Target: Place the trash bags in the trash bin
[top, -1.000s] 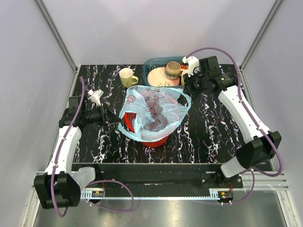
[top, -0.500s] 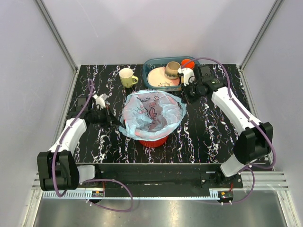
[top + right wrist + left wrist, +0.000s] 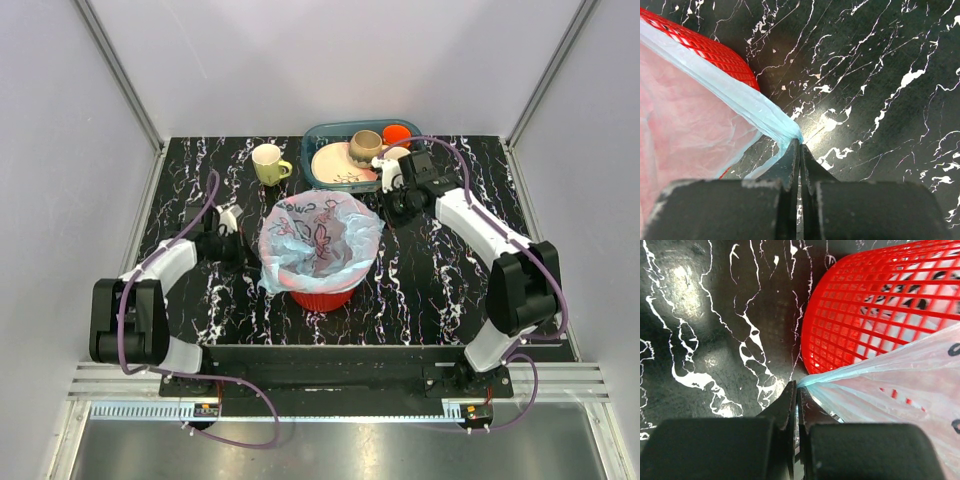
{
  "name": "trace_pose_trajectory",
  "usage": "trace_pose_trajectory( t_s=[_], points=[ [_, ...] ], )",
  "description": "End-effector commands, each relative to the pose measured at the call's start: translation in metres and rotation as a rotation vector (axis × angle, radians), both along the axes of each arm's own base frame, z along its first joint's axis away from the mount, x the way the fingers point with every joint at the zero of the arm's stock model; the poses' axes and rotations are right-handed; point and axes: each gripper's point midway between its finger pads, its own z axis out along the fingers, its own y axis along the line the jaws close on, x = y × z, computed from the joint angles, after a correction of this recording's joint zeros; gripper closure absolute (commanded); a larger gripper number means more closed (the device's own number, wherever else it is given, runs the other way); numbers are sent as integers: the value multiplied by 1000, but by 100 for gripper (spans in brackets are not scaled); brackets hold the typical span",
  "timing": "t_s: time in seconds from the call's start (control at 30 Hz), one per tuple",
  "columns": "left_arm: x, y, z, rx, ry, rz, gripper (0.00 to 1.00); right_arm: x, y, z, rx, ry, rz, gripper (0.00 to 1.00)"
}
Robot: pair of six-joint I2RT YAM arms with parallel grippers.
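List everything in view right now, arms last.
bag: one, light blue with prints, draped over the basket
basket: one, red mesh, table centre
mug: one, pale yellow, left of the tray
tray: one, teal, far edge
plate: one, pinkish, in the tray
cup: one, brown, in the tray
orange item: one, in the tray, unclear
table: one, black marbled
left pincer: black, shut on the bag's edge
right pincer: black, shut on the bag's edge

Closed fingers (image 3: 787, 164) pinch the trash bag (image 3: 695, 125) edge beside the trash bin (image 3: 720, 57).
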Motion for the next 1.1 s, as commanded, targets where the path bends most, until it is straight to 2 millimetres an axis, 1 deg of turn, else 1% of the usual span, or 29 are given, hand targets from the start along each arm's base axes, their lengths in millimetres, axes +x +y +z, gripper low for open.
trace_pose_trajectory(
  t_s=[0.0, 0.03, 0.07, 0.17, 0.23, 0.33, 0.37, 0.43, 0.47, 0.5, 0.6, 0.67, 0.7, 0.8, 0.97, 1.07],
  points=[
    [13, 6, -20, 87, -2, 10, 100, 8, -2, -11, -8, -7, -31, 100],
    [15, 6, -21, 87, -3, 11, 100, 8, -2, -14, -10, -5, -30, 100],
    [15, 6, -27, 93, 15, 9, 100, 8, -2, -16, -12, 1, -36, 100],
    [17, 7, -32, 103, 21, 3, 100, 7, -1, -22, -12, 12, -38, 100],
    [18, 7, -32, 106, 20, 2, 100, 7, -2, -26, -13, 21, -39, 100],
    [19, 2, -27, 105, -11, -25, 100, 4, -4, -30, -23, 31, -36, 100],
    [19, -1, -22, 86, -22, -28, 100, 3, -3, -30, -22, 34, -31, 100],
    [18, -3, -16, 80, -41, -36, 100, -1, -6, -20, 3, 36, -31, 100],
    [16, -1, -17, 94, -46, -38, 100, -2, -8, -17, 10, 36, -36, 100],
    [16, 1, -15, 102, -56, -39, 100, 0, -14, -8, 20, 22, -49, 100],
    [13, 7, -22, 146, -53, -37, 100, -5, -26, -5, 22, 34, -72, 100],
    [14, 9, -24, 155, -52, -33, 100, -10, -30, -12, 9, 57, -75, 100],
    [15, 9, -25, 157, -47, -29, 100, -14, -32, -20, 2, 75, -79, 100],
    [20, 11, -27, 168, -42, -23, 100, -17, -29, -32, 15, 121, -100, 100],
    [27, 19, -38, 225, -20, -25, 100, -10, -25, -45, 30, 153, -136, 100],
    [30, 23, -43, 244, -3, -19, 100, -10, -24, -58, 26, 181, -148, 100]
  ],
)
